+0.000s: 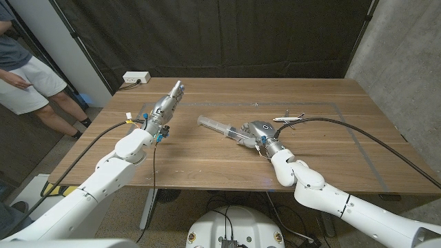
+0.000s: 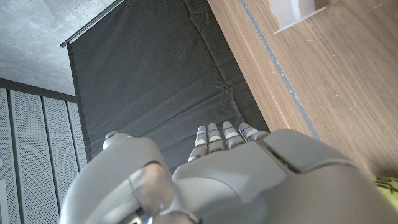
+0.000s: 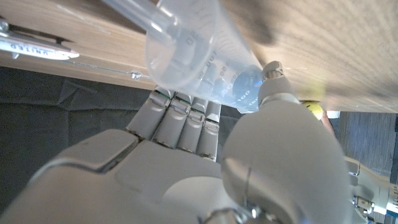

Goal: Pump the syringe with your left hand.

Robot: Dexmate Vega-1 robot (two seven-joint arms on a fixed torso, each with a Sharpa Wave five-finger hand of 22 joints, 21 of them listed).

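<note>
Gripping graduated syringe (image 1: 222, 129), right hand (image 1: 256, 132), markings unreadable

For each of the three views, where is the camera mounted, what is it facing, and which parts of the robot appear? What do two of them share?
Head view: on the robot's head, looking down at the table; both arms, left hand, right hand holding the syringe.
Left wrist view: behind the left hand, facing the black curtain and the table edge.
Right wrist view: behind the right hand, facing the syringe.
Shared: head and right wrist views both show the syringe.
</note>
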